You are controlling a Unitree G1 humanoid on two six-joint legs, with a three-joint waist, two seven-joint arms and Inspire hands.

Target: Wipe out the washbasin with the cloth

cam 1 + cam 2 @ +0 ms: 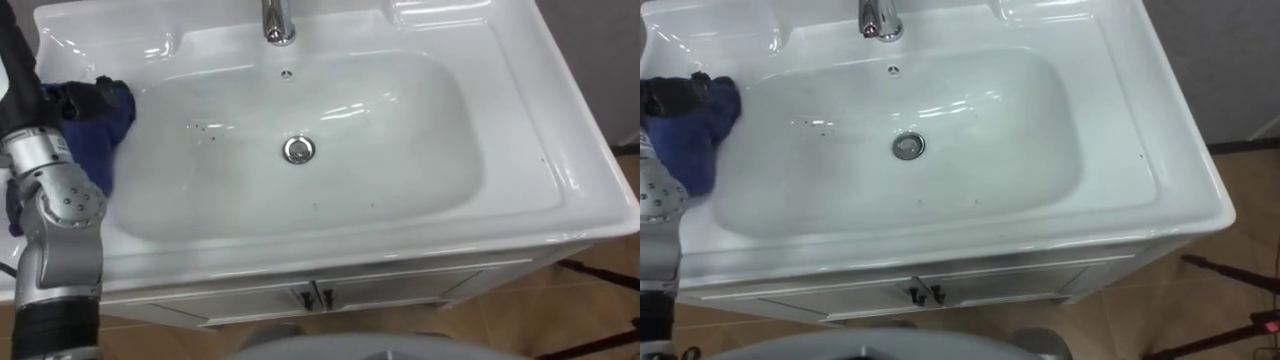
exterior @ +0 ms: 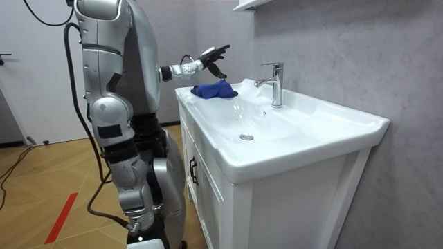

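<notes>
From the room view, the left hand [image 2: 214, 57] hangs spread above the cloth [image 2: 214, 90] on the basin [image 2: 325, 114] rim (eye views overlap them).

The basin [image 1: 500, 190] is seen as smooth, glossy white ceramic, the tap [image 1: 278, 20] and drain ring [image 1: 298, 150] as polished metal, the blue cloth [image 1: 100, 140] as soft matt fabric, and the cabinet [image 1: 400, 288] as smooth white-painted board.

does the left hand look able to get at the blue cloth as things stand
Probably yes: the left hand is open and hovers just above the blue cloth, which lies on the left rim of the basin, with nothing between them.
</notes>
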